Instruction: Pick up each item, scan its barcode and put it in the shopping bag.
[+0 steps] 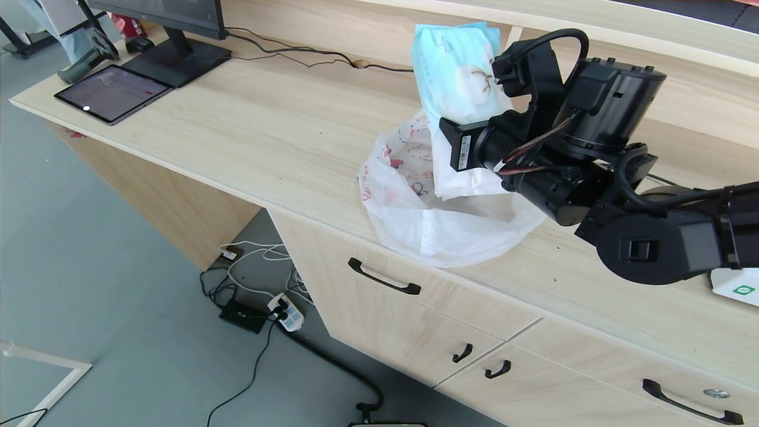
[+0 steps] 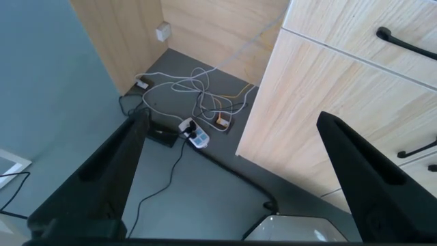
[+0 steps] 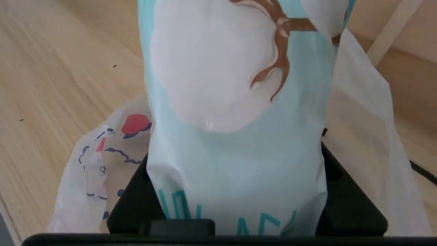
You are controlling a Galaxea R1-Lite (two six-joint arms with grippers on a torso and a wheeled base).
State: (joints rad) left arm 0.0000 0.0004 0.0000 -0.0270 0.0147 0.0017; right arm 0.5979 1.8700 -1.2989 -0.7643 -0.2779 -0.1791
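My right gripper (image 1: 503,77) is shut on a light blue soft pack (image 1: 455,74) printed with a white cotton flower, holding it upright above the counter. Its lower end hangs over the open mouth of the white shopping bag (image 1: 415,201), which lies crumpled near the counter's front edge. In the right wrist view the pack (image 3: 232,102) sits between the two black fingers (image 3: 133,201), with the bag (image 3: 95,171) underneath. My left gripper (image 2: 235,178) hangs open below counter height, in front of the cabinet, over the floor.
A monitor (image 1: 172,18), a tablet (image 1: 112,92) and a handheld scanner (image 1: 89,56) stand at the counter's (image 1: 267,136) far left. A white box (image 1: 735,287) shows at the right edge. Cables and a power strip (image 1: 286,312) lie on the floor by the drawers (image 1: 385,279).
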